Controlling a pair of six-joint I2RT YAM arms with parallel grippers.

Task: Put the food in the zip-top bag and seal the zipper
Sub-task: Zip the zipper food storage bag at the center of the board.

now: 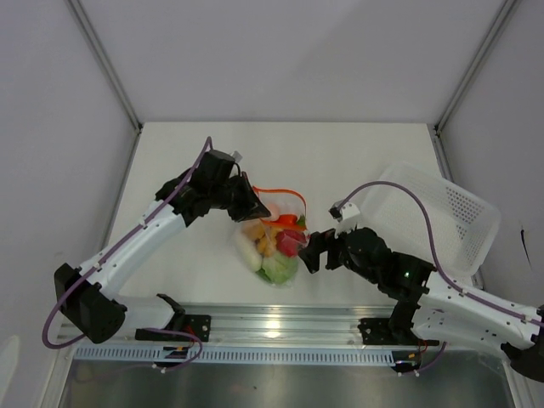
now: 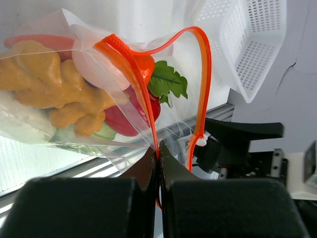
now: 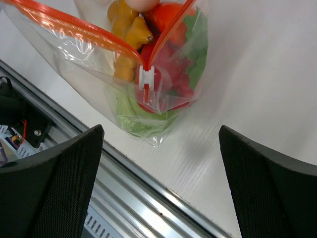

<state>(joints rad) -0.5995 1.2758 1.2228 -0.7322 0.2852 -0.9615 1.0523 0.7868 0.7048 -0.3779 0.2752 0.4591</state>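
Left end effector [image 2: 159,161] clenched on zipper [image 2: 116,45]; right end effector [image 3: 159,173] spread wide, zip-top bag [image 3: 163,106] just ahead.

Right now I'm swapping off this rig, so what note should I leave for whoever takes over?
Left gripper: shut on the red-orange zipper strip of the clear crinkly plastic bag.
Right gripper: open, holding nothing, near the white zipper slider.
Toy foods: inside the bag.
Done: food loaded, none seen outside.
Remaining: seal the zipper; the mouth gapes open.
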